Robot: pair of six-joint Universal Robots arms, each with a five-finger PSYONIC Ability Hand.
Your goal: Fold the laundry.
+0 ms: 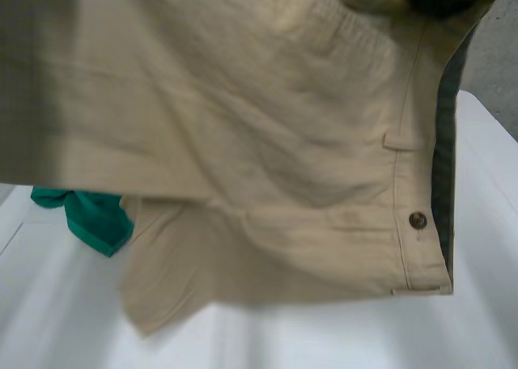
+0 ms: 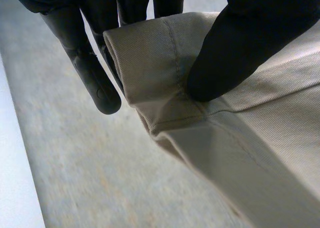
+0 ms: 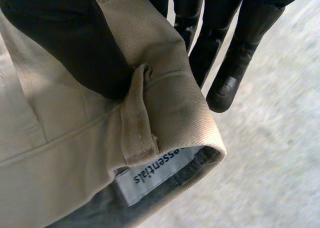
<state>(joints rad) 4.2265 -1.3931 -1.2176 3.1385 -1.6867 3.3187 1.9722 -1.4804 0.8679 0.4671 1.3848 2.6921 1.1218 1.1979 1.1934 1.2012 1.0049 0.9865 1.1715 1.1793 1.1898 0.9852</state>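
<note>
While both hands hold the trousers [image 1: 267,142] up in the air, no fold has been made in them yet, so by the look of it the task is at an early stage. The left hand [image 2: 240,48] pinches a stitched edge of the beige cloth, its thumb pressed on the outside and its fingers [image 2: 90,73] straight behind the cloth. Whether that edge is the waistband or a leg hem cannot be told. The right hand [image 3: 75,43] grips the waistband the same way. Its thumb is set down just beside a belt loop [image 3: 137,118], its fingers [image 3: 225,63] are behind the band, and a white label [image 3: 155,175] shows on the grey lining below.

From the head view the trousers hang as a wide, creased sheet above the white worktop [image 1: 324,337], with the waistband and its brown button [image 1: 418,220] running down the right side. The lowest corner comes close to the worktop, but contact cannot be made out. A green cloth [image 1: 93,215] lies crumpled on the worktop behind the hanging trousers, and it too appears unfolded.

What seems left is nearly everything: laying the trousers flat, smoothing them, bringing the legs together and folding them over, then dealing with the green cloth.
</note>
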